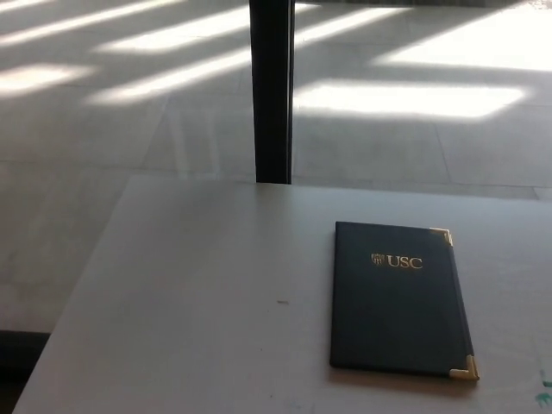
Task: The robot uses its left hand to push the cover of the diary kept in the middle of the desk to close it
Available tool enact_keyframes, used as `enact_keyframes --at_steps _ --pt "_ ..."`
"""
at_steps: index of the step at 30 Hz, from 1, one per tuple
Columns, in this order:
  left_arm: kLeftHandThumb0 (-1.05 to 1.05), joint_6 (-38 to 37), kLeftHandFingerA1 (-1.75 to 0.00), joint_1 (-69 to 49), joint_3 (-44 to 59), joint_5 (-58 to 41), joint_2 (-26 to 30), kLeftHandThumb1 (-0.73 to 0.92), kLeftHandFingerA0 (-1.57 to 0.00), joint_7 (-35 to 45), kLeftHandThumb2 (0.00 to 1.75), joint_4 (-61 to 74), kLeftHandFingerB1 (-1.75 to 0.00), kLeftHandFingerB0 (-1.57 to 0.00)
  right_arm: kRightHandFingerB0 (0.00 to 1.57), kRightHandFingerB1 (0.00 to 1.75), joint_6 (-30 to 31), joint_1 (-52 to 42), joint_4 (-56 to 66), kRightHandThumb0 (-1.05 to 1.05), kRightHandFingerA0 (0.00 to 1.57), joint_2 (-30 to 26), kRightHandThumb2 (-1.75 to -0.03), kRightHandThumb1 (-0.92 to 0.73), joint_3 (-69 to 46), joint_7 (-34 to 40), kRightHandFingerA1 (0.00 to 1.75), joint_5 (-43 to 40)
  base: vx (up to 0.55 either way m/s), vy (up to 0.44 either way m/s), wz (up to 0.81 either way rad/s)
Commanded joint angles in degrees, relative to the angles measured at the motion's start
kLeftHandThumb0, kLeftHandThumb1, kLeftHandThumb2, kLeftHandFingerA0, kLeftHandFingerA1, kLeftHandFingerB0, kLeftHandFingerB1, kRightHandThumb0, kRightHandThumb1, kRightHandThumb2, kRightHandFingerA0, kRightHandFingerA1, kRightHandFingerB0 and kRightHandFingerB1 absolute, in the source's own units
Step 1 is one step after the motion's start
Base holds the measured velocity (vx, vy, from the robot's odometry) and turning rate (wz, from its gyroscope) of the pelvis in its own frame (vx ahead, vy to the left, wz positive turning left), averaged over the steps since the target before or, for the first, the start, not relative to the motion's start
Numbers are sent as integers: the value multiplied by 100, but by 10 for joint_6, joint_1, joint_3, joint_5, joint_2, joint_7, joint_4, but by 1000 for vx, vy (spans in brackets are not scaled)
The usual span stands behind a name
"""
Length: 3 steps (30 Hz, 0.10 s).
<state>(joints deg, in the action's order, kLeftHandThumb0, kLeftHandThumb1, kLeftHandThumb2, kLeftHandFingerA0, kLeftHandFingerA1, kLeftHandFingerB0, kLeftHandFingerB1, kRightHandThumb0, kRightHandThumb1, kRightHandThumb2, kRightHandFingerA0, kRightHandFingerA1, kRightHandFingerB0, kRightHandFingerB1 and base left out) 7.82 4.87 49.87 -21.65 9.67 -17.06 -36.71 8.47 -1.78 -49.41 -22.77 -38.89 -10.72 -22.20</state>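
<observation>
Already the dark navy leather-look diary (399, 299) with gold corner caps and a gold USC crest lies flat and closed on the pale grey surface (198, 293), right of its middle. Neither robot hand is in view, so their state cannot be told. Any further push risks sliding the closed diary toward the surface's near edge.
</observation>
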Motion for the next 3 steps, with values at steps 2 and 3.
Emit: enact_keyframes --at_steps 2,3 --pt "-87 26 -76 2 -6 -26 16 92 -62 -3 74 -7 -61 -33 54 48 5 1 -10 -68 55 -14 -70 -92 -3 -4 65 -13 0 0 0" --pt "-87 28 -76 1 -7 -28 17 92 -62 -3 74 -5 -61 -33 54 48 3 2 -13 -68 55 -15 -70 -92 -2 -8 65 -13 0 0 0"
